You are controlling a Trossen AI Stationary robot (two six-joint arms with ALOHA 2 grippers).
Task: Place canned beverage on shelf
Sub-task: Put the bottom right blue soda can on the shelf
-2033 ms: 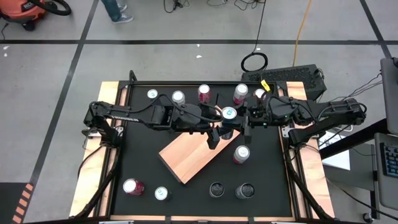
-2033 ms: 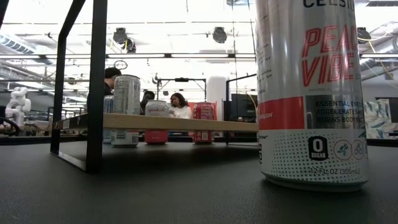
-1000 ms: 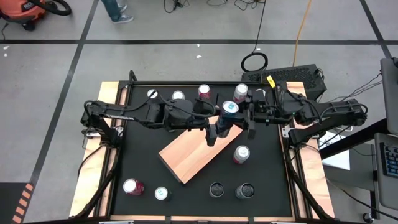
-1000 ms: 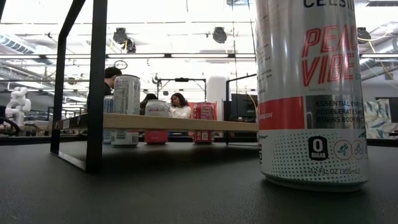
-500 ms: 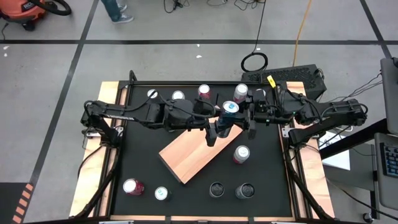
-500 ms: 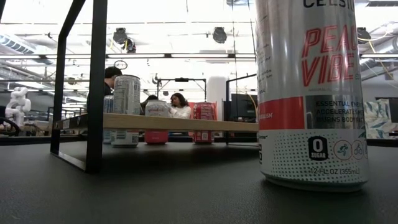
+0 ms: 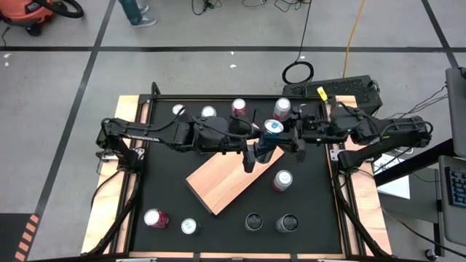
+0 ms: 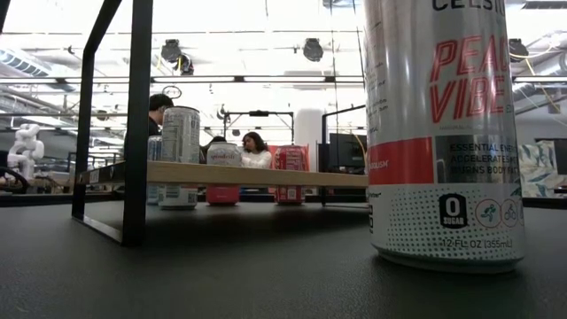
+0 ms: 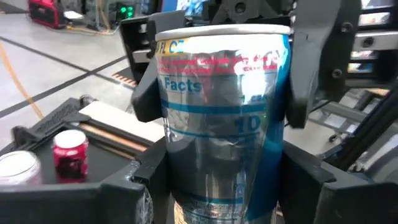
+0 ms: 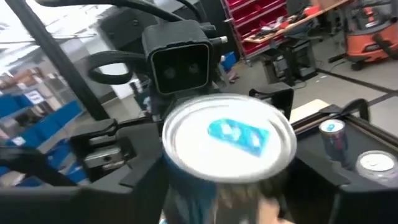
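A silver-and-blue canned beverage (image 7: 271,131) hangs above the far end of the shelf (image 7: 218,182), a light wooden board that the low view shows raised on a black frame (image 8: 257,175). My left gripper (image 7: 257,153) reaches in from the table's left and is shut on the can (image 9: 224,124). My right gripper (image 7: 295,138) faces it from the table's right and is open. Its fingers (image 9: 311,68) stand on either side of the can's upper part. The right wrist view shows the can's lid (image 10: 229,140), blurred. My left gripper pinches the can's lower body (image 9: 186,186) between its two fingers (image 9: 140,186), one on each side. They come nearly level from the table's left. The can is lifted clear, roughly upright, its lid leaning a little toward the right arm. My right gripper's fingers flank the can's upper wall (image 9: 273,68); whether they touch it I cannot tell.
Several cans stand along the table's far edge (image 7: 239,108). One can (image 7: 282,180) stands beside the shelf and others stand near the front (image 7: 154,217). A tall can (image 8: 443,133) fills the right of the low view. People sit beyond the table (image 8: 255,149).
My right gripper has eased back slightly toward the table's right edge. The can stays in my left gripper above the shelf's far end.
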